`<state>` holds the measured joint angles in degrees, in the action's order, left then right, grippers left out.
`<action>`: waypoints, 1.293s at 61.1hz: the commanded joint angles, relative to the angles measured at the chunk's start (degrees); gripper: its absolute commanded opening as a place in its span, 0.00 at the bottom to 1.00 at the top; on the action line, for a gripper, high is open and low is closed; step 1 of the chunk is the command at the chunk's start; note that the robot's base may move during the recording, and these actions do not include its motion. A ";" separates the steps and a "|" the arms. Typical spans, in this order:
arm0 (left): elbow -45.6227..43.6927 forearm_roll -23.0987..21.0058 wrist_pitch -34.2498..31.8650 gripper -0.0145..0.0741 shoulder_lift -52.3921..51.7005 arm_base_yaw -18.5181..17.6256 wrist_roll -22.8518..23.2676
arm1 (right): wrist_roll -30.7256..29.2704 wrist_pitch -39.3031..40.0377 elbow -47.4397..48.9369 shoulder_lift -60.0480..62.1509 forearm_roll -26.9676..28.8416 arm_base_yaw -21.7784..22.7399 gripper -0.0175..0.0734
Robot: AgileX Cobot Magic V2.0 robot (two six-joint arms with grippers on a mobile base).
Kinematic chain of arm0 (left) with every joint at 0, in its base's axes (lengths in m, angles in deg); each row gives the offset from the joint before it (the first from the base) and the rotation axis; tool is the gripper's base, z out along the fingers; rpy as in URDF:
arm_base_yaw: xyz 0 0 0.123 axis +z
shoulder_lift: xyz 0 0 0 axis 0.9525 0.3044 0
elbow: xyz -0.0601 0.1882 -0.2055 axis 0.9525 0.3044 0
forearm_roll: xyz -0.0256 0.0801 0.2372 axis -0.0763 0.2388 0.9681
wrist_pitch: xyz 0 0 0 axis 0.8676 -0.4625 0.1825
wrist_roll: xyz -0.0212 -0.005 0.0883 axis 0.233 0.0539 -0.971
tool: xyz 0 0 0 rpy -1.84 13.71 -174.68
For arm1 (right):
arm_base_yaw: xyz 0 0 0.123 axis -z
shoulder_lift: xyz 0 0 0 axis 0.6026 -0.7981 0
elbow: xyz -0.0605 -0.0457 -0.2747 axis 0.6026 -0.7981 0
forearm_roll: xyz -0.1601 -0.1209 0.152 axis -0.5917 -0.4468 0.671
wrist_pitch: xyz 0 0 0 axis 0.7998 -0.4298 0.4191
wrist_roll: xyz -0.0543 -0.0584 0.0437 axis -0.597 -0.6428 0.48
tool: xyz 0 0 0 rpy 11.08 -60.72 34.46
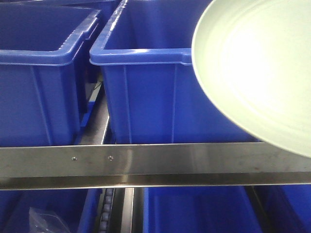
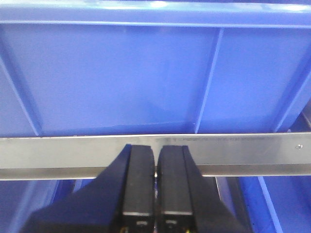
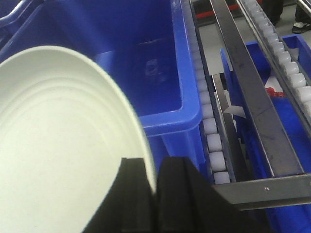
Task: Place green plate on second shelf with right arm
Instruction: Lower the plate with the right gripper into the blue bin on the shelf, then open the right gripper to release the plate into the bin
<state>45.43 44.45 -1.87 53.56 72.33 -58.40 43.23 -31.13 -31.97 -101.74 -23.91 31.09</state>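
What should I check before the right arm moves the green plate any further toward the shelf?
1. Grip: right gripper clamps the rim of the green plate: ok.
2. Plate clear of the steel rail: overlaps it in the front view, depth unclear: cannot tell.
3. Plate placed: it hangs over the open blue bin, not set down: not ok.
4. Left gripper shut, empty, parked at the rail: ok.
5. Bare landing spot on the second shelf: cannot tell.

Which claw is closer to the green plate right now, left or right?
Right. The right claw is clamped on the green plate at its rim. The left claw is shut and empty, in front of a metal shelf rail, with no plate in its view.
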 commanded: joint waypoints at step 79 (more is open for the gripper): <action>2.29 -0.08 -4.72 0.30 -1.22 -0.14 -0.01 | -2.96 5.74 59.15 -65.58 0.19 -6.60 0.60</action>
<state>45.43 44.45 -1.87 53.56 72.33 -58.40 40.82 -28.98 25.67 -171.47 -23.72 24.43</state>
